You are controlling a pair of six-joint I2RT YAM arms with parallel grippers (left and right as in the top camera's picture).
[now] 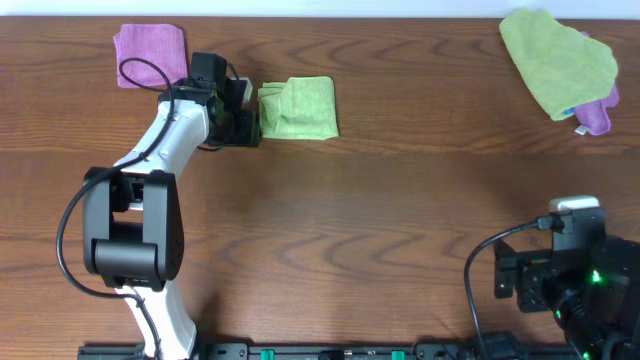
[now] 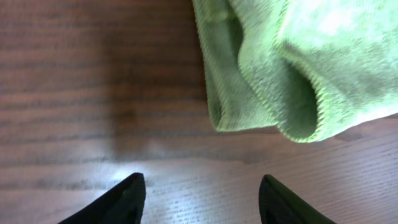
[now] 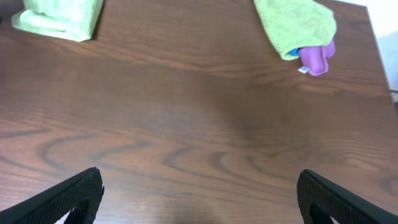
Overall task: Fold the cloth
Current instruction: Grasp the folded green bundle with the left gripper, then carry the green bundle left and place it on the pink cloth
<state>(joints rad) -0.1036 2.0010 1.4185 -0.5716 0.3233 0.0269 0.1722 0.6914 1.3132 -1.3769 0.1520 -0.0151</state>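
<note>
A folded green cloth [image 1: 299,108] lies on the wooden table at the back left. In the left wrist view its layered folded edges [image 2: 292,68] fill the upper right. My left gripper [image 1: 243,112] is open and empty, right at the cloth's left edge; its fingertips [image 2: 202,193] hover over bare wood just short of the cloth. My right gripper [image 3: 199,193] is open wide and empty over bare table at the front right, its arm parked at the overhead view's lower right [image 1: 565,265]. The right wrist view shows the folded cloth far off [image 3: 59,17].
A folded purple cloth [image 1: 151,45] lies at the back left, behind my left arm. A crumpled green cloth [image 1: 556,60] over a purple one [image 1: 597,115] lies at the back right, also in the right wrist view [image 3: 295,25]. Table's far edge runs along the top.
</note>
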